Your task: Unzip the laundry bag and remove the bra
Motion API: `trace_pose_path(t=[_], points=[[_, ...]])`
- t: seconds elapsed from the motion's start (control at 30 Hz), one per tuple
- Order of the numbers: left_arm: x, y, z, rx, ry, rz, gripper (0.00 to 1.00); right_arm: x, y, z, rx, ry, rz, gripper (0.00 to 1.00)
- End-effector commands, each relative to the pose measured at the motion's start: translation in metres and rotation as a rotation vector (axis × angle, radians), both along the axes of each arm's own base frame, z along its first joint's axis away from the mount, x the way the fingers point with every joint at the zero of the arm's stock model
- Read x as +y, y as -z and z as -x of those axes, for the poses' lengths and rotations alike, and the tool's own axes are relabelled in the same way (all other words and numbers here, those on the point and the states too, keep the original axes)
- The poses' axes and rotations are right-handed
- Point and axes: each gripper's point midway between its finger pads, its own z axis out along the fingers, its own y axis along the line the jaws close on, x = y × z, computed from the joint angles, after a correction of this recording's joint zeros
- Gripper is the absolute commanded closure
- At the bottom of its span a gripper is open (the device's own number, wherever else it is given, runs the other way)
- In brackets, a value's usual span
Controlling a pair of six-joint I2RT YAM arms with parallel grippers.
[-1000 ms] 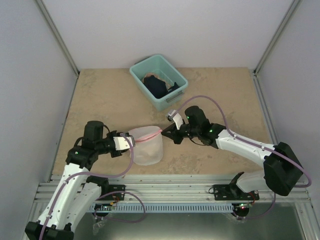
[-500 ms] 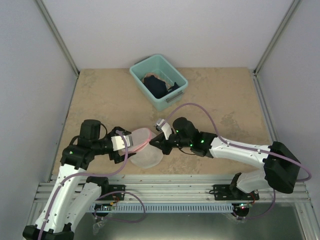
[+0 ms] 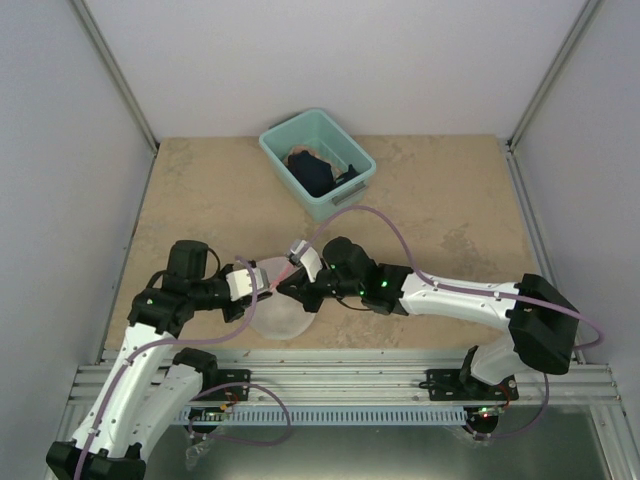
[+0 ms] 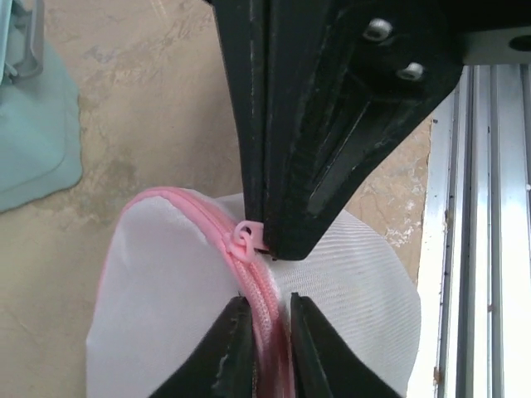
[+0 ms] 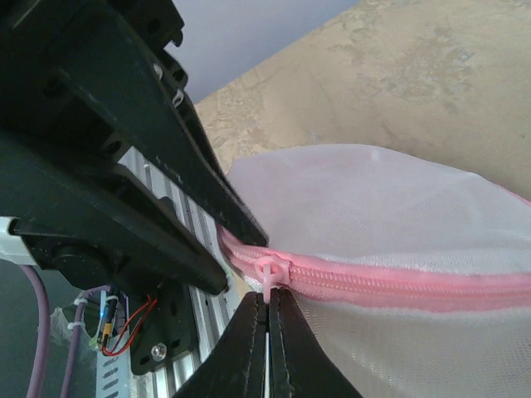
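Laundry bag [image 3: 283,318]: soft, light mesh at the near edge of the table [image 3: 450,200], between both arms.
Pinched at pink zipper band [image 4: 207,220] by left gripper [image 4: 264,319], pull tab [image 5: 270,271] clamped in right gripper [image 5: 267,308]; looks floppy and slippery, so probably handles best by band, not mesh. Well short of teal bin [image 3: 272,148].
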Motion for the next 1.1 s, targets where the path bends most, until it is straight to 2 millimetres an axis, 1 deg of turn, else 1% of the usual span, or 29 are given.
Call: trace_pose_path(t=[0.0, 0.07, 0.2, 0.43, 0.6, 0.67, 0.73, 0.83, 0.9, 0.97, 1.0, 1.07], points=[[0.001, 0.007, -0.003, -0.037, 0.011, -0.021, 0.90, 0.001, -0.022, -0.004, -0.068, 0.008, -0.045, 0.99], [0.001, 0.009, -0.004, -0.046, 0.015, -0.029, 1.00, -0.002, -0.020, -0.005, -0.080, 0.016, -0.029, 1.00], [0.005, 0.015, -0.004, -0.097, 0.034, -0.074, 1.00, -0.014, -0.018, -0.015, -0.095, 0.054, -0.018, 0.99], [0.010, 0.014, -0.008, -0.215, 0.062, -0.132, 1.00, -0.051, 0.015, -0.048, -0.083, 0.163, 0.068, 1.00], [0.016, 0.017, -0.011, -0.271, 0.079, -0.190, 1.00, -0.079, 0.030, -0.071, -0.069, 0.223, 0.104, 0.99], [0.018, 0.016, -0.014, -0.296, 0.070, -0.204, 1.00, -0.091, 0.034, -0.081, -0.059, 0.253, 0.110, 1.00], [0.019, 0.015, -0.016, -0.307, 0.063, -0.209, 1.00, -0.101, 0.036, -0.087, -0.056, 0.272, 0.113, 1.00], [0.019, 0.014, -0.020, -0.315, 0.045, -0.205, 1.00, -0.109, 0.038, -0.089, -0.052, 0.281, 0.122, 0.99], [0.019, 0.012, -0.024, -0.318, 0.017, -0.194, 1.00, -0.109, 0.038, -0.086, -0.048, 0.269, 0.120, 0.99], [0.021, 0.011, -0.036, -0.330, -0.041, -0.184, 1.00, -0.107, 0.040, -0.080, -0.035, 0.248, 0.115, 1.00], [0.024, 0.014, -0.041, -0.322, -0.082, -0.186, 1.00, -0.105, 0.042, -0.074, -0.031, 0.234, 0.113, 1.00], [0.027, 0.022, -0.043, -0.318, -0.095, -0.200, 1.00, -0.099, 0.043, -0.064, -0.025, 0.207, 0.106, 1.00]])
